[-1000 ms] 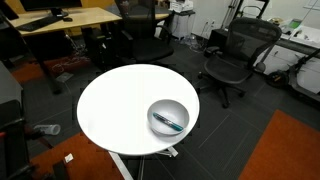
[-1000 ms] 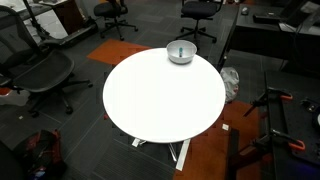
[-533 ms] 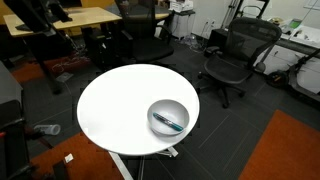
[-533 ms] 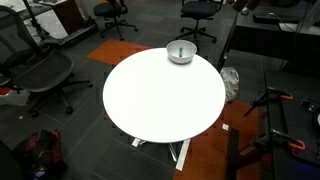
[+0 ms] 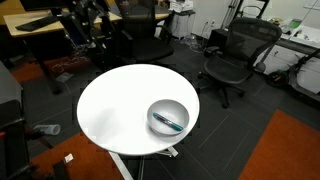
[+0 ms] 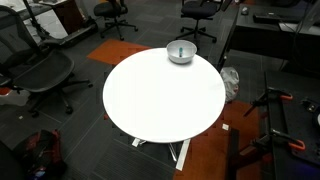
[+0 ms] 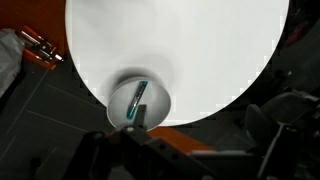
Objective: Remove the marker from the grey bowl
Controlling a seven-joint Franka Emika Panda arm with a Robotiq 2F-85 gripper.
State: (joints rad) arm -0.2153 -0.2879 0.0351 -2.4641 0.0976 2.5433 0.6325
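Approach step: marker (image 7: pixel 138 100) lies in grey bowl (image 7: pixel 118 102) at white table (image 7: pixel 190 50) edge, gripper (image 7: pixel 135 142) far above, fingers wide open; next, descend and pinch marker.

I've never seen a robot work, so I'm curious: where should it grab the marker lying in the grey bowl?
Likely mid-shaft on the marker, coming straight down from above and closing across its thin width. It lies slantwise inside the deep grey bowl, whose walls block any sideways approach.
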